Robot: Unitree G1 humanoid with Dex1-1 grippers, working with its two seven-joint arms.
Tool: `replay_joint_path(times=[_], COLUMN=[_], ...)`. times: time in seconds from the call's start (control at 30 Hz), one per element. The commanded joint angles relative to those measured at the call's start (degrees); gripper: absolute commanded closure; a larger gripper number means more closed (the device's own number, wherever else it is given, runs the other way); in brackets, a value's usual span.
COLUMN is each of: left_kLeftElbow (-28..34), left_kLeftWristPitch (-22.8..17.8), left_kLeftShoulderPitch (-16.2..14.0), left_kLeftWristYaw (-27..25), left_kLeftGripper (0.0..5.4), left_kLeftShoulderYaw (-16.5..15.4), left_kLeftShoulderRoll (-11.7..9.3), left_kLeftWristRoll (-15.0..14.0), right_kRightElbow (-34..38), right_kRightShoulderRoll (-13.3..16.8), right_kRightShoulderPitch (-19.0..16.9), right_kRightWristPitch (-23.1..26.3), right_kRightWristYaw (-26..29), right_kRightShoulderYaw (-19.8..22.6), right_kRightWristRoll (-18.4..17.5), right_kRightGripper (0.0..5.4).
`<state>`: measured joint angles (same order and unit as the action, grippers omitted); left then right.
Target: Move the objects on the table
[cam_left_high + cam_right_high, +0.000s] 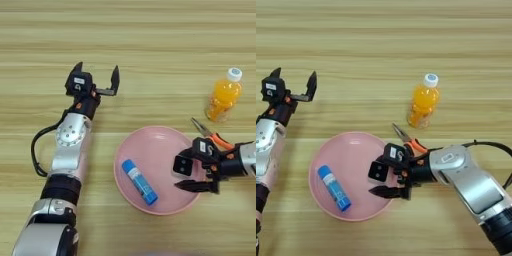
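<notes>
A round pink plate (150,147) lies on the table (150,35) near the front. On its left half rests a blue glue stick (140,181), lying diagonally. My right gripper (187,176) hovers over the plate's right rim, open, with pink showing between its black fingers. Just behind its wrist lie the orange-handled pliers (216,138), their tips pointing up-left and their handles partly hidden by the arm. An orange-juice bottle (223,97) with a white cap stands upright behind them. Far to the left, my left gripper (96,74) is open over bare wood, holding nothing.
My left arm runs up the left side from the bottom edge, with a black cable loop (36,150) beside it. My right forearm (471,182) comes in from the lower right. Bare wood stretches across the back of the table.
</notes>
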<state>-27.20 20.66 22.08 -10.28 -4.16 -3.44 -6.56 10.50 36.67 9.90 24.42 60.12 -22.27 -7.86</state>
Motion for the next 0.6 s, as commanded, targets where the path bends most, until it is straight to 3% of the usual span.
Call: replay_joint_path(times=[0.03,0.33,0.6], left_kLeftElbow=[0.03,0.11,-0.44], left_kLeftWristPitch=[0.41,0.42,0.63], left_kLeftShoulderPitch=[0.65,0.63,0.92], left_kLeftWristYaw=[0.04,0.02,0.04], left_kLeftGripper=[0.0,0.0,0.0], left_kLeftShoulderYaw=[-0.01,0.0,0.0], left_kLeftShoulderRoll=[-0.41,-0.39,-0.37], left_kLeftWristRoll=[0.55,0.54,0.62], right_kRightElbow=[-0.46,-0.18,0.82], right_kRightShoulderRoll=[-0.17,-0.45,-0.21], right_kRightShoulderPitch=[0.85,1.2,1.5], right_kRightWristPitch=[-0.44,-0.44,-0.82], right_kRightWristYaw=[-0.51,-0.63,-0.92], right_kRightShoulderYaw=[-0.23,0.3,2.14], right_kRightWristRoll=[0.98,0.96,0.01], right_kRightGripper=[2.09,2.91,2.92])
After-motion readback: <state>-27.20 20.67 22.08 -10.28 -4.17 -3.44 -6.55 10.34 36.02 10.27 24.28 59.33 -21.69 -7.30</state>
